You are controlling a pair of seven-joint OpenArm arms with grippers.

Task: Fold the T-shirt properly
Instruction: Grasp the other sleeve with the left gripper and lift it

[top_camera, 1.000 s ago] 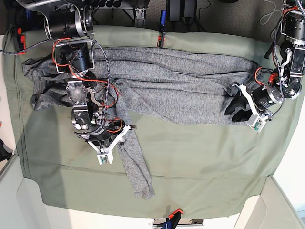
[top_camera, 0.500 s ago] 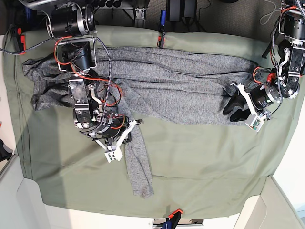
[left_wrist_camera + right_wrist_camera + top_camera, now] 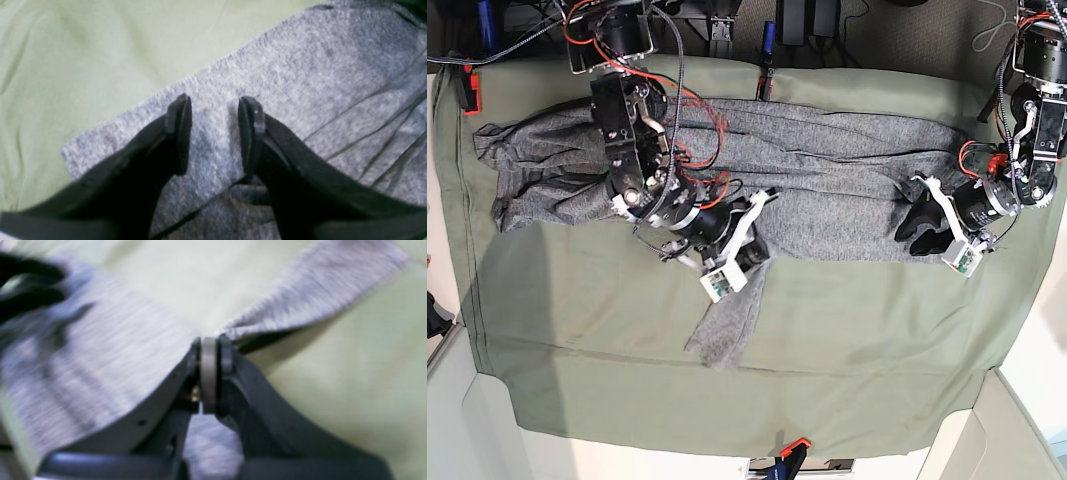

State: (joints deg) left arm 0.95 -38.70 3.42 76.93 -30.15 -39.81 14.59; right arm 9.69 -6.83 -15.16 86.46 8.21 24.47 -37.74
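The heather-grey T-shirt (image 3: 827, 190) lies spread lengthwise across the olive table cloth (image 3: 877, 340). My right gripper (image 3: 755, 260) is at the shirt's lower middle edge. In the right wrist view the right gripper (image 3: 208, 344) is shut on a pinched fold of the shirt (image 3: 83, 373), and a strip of the cloth (image 3: 725, 330) trails down from it. My left gripper (image 3: 915, 224) is at the shirt's right end. In the left wrist view the left gripper (image 3: 215, 110) is open, its fingers (image 3: 180, 113) spread over a corner of the shirt (image 3: 300, 66).
An orange clamp (image 3: 793, 445) grips the table cloth at the front edge. A blue clamp (image 3: 767, 42) and a red one (image 3: 467, 85) are at the back. Bare table cloth (image 3: 83, 50) lies beside the shirt's corner. The left arm's base (image 3: 1037, 90) stands at the back right.
My right arm has swung toward the shirt's middle, dragging the pinched strip of grey cloth with it. The left gripper has stayed at the shirt's right end.
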